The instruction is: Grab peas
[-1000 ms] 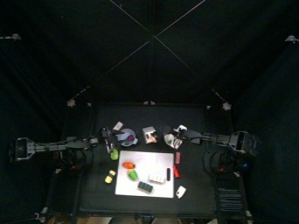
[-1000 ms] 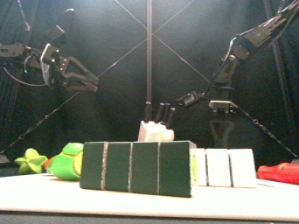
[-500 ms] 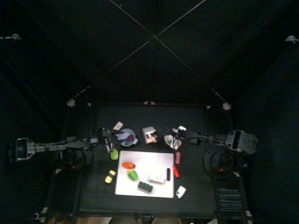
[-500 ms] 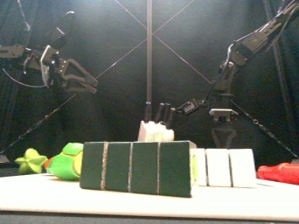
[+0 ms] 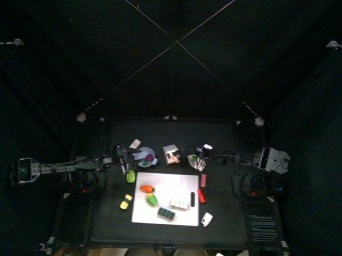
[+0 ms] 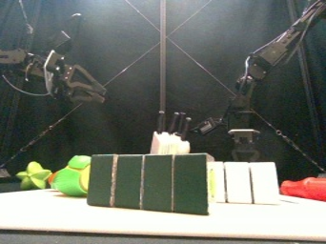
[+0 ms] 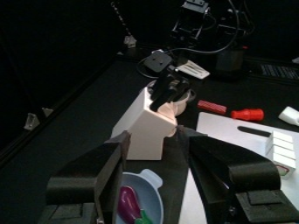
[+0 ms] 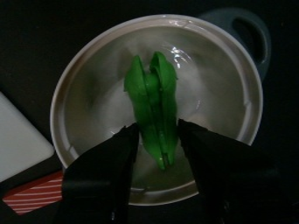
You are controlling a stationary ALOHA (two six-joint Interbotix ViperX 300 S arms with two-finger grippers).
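The peas [image 8: 153, 103] are green pods lying in a small round white dish [image 8: 87, 79]. My right gripper [image 8: 158, 131] hangs straight over them, open, one jaw on each side of the pods and nothing gripped. In the top view this gripper [image 5: 202, 157] covers the dish at the right of the white knife block [image 5: 171, 153]. My left gripper [image 7: 158, 144] is open and empty, raised at the table's left [image 6: 71, 81] above a pale bowl [image 7: 149, 188] with purple and green pieces.
A white board [image 5: 167, 188] lies mid-table with a red piece [image 5: 203, 183] at its right edge. A green star-shaped piece [image 5: 130, 177] and a yellow-green piece [image 5: 124, 202] lie left. A dark green block [image 6: 147, 181] and white blocks [image 6: 242, 181] stand at the front.
My right gripper has dropped lower, coming down over the dish of peas. The left arm has stayed where it was.
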